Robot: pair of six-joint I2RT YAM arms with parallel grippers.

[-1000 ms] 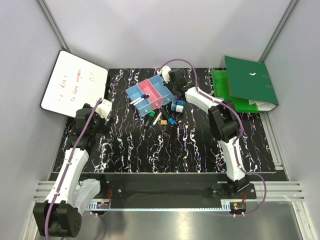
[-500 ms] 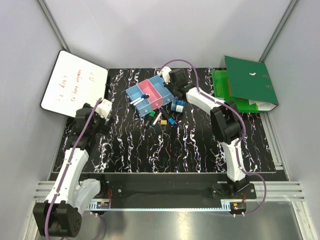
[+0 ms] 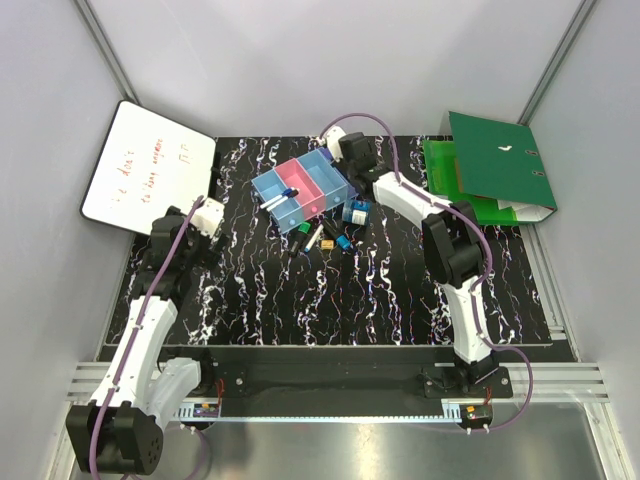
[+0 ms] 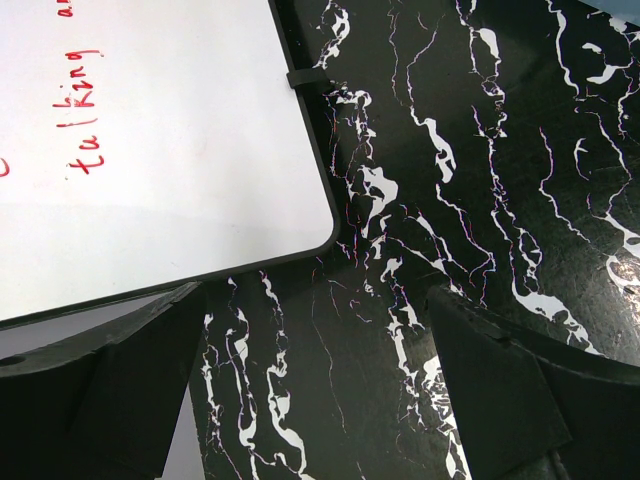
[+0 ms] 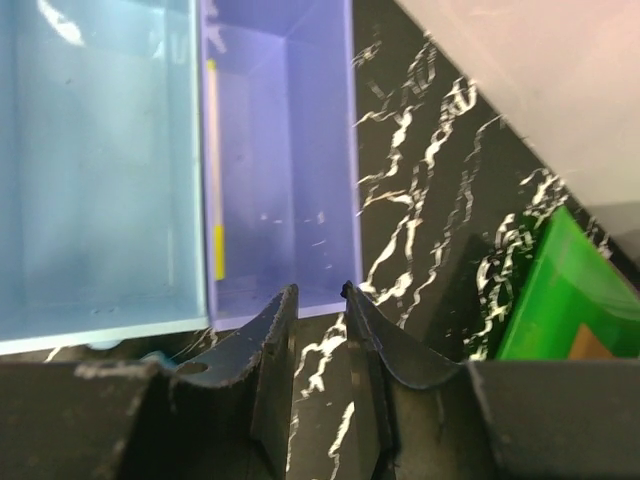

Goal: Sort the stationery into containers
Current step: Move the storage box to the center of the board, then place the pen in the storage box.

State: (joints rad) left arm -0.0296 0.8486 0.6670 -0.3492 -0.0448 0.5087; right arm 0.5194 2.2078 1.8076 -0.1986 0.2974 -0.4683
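Hovering at the far right edge of the bins (image 3: 303,188), right gripper (image 5: 318,292): jaws narrow, all but closed, empty, tips just outside the purple bin (image 5: 300,200). Loose markers (image 3: 318,238) and roll (image 3: 355,211) lie just beside the bins' near edge. Left gripper (image 4: 315,400): jaws wide, empty, over open mat (image 4: 480,200) by the whiteboard (image 4: 150,150) corner.

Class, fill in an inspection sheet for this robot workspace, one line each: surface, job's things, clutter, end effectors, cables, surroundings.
Surface: black table top with white marble veins.
Job's things: joined translucent plastic bins in light blue, pink, blue and purple hold a white marker with a blue cap. Green-and-black markers, a round blue roll and tiny pieces lie loose beside them.
Clutter: white whiteboard with red writing on the left, large green binder on the right.
End effectors: left end effector is open and empty. Right end effector is almost shut and empty, at the purple bin's end.
Cables: purple cables run along both arms.
Surroundings: pale grey enclosure walls.
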